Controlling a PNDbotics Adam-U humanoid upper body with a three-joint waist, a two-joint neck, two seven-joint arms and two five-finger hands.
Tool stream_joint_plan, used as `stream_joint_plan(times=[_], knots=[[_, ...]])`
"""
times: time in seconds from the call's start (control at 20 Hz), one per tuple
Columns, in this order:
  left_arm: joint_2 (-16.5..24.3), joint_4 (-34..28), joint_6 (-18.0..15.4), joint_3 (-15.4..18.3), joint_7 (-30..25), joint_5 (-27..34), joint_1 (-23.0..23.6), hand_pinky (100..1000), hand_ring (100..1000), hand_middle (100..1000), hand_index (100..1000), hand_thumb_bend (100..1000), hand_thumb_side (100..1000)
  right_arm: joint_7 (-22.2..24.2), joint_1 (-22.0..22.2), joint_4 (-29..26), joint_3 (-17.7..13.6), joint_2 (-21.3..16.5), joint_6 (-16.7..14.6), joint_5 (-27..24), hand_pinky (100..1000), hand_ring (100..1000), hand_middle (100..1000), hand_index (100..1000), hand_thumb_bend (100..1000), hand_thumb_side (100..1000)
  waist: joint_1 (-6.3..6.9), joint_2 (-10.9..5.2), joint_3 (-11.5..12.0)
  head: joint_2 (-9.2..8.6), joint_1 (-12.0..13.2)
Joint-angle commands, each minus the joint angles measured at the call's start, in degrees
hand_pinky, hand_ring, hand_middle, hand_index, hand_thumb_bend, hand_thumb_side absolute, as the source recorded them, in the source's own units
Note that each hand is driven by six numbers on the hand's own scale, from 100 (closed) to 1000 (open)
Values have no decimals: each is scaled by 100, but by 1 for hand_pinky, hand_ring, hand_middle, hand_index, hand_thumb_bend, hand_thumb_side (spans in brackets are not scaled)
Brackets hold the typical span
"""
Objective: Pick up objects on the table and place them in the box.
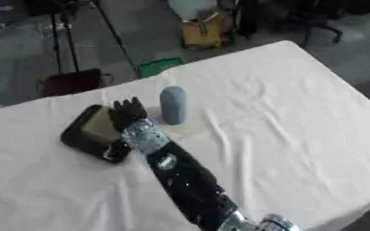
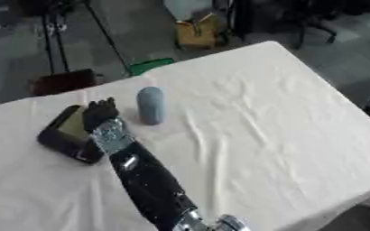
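White cloth covers the worktop (image 1: 283, 117), which lies askew in both views. One black and silver arm reaches in from the bottom edge, and from its side I judge it to be the right arm. Its right hand (image 1: 128, 113) sits near the far left corner of the worktop, with its fingers (image 1: 130, 104) pointing up and away, fairly straight and a bit spread. They hold nothing that I can see. Just to the left of the hand, and partly under it, is the box (image 1: 90, 133), a dark, flat tray with a tan inside. I cannot tell if anything lies in it, because the hand and wrist hide part of it. Just to the right of the hand stands a blue-grey object (image 1: 173, 104), tall with a round top, upright on the cloth and close to the fingers but not touching them. I judge the job is not done, since this object is on the worktop and not in the box. The left hand shows in neither view. What is left, I think, is to grab the blue-grey object and put it in the box.
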Motion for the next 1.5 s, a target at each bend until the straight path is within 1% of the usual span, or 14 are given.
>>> stream_joint_plan(times=[0.05, 0.15, 0.2, 0.25, 0.3, 0.35, 0.45, 0.5, 0.55, 0.65, 0.75, 0.95, 1.25, 1.5], knots=[[76, -80, -5, 30, -3, 22, -83, 745, 680, 824, 892, 687, 777, -42, -201, -420, 17, -119, 66, -776, 972, 944, 972, 1000, 665, 823, -17, -95, 2, -49, 10], [80, -80, -5, 31, -3, 23, -85, 745, 680, 824, 892, 688, 777, -176, -236, -559, 54, -169, 125, -1026, 958, 927, 954, 988, 650, 814, -24, -94, 1, -48, 16], [81, -80, -5, 32, -2, 23, -84, 745, 680, 824, 892, 691, 774, -264, -251, -629, 72, -192, 144, -1135, 939, 895, 898, 963, 574, 857, -27, -95, -1, -47, 19], [85, -79, -5, 36, 0, 24, -81, 745, 680, 824, 892, 687, 777, -411, -278, -772, 87, -231, 109, -1319, 925, 872, 857, 942, 583, 766, -29, -96, -10, -48, 27], [88, -80, -6, 39, 2, 24, -78, 745, 680, 824, 892, 687, 777, -519, -281, -871, 110, -275, 71, -1511, 925, 872, 857, 942, 583, 766, -31, -96, -16, -49, 33], [93, -79, -6, 42, 5, 24, -75, 745, 680, 824, 891, 688, 777, -606, -287, -941, 137, -313, 17, -1718, 909, 857, 825, 918, 526, 747, -33, -97, -23, -48, 38], [99, -79, -7, 47, 10, 23, -71, 745, 679, 824, 892, 688, 777, -722, -298, -1006, 190, -381, -62, -2044, 898, 843, 801, 901, 491, 723, -35, -97, -33, -48, 44], [101, -79, -8, 48, 12, 23, -69, 745, 679, 824, 891, 687, 778, -774, -303, -1026, 214, -414, -101, -2178, 863, 804, 761, 871, 440, 695, -36, -96, -38, -48, 46], [100, -77, -8, 51, 14, 23, -61, 745, 679, 823, 892, 686, 778, -915, -316, -1121, 249, -457, -238, -2422, 816, 754, 706, 829, 223, 629, -31, -96, -57, -48, 59], [104, -75, -10, 57, 22, 21, -46, 744, 678, 823, 891, 685, 778, -1255, -301, -1252, 344, -593, -630, -3039, 766, 689, 626, 773, 101, 550, -22, -94, -85, -47, 87], [111, -77, -17, 67, 44, 18, -32, 743, 677, 822, 891, 684, 777, -1681, -268, -1369, 435, -786, -960, -3558, 736, 652, 590, 737, 100, 533, -8, -88, -116, -51, 108], [118, -77, -28, 70, 90, 11, -2, 742, 676, 821, 890, 682, 777, -2201, -195, -1424, 560, -1073, -1137, -4173, 719, 636, 573, 719, 100, 544, 9, -89, -135, -40, 143], [128, -74, -32, 97, 183, 1, 27, 738, 675, 819, 890, 669, 770, -2020, -121, -1444, 653, -1362, -1246, -4672, 724, 664, 610, 757, 100, 551, 22, -86, -146, -43, 171], [123, -89, -15, 100, 283, -6, 17, 735, 672, 817, 889, 654, 769, -1902, -88, -1533, 620, -1550, -1193, -4865, 725, 676, 622, 765, 134, 547, 18, -75, -175, -73, 190]])
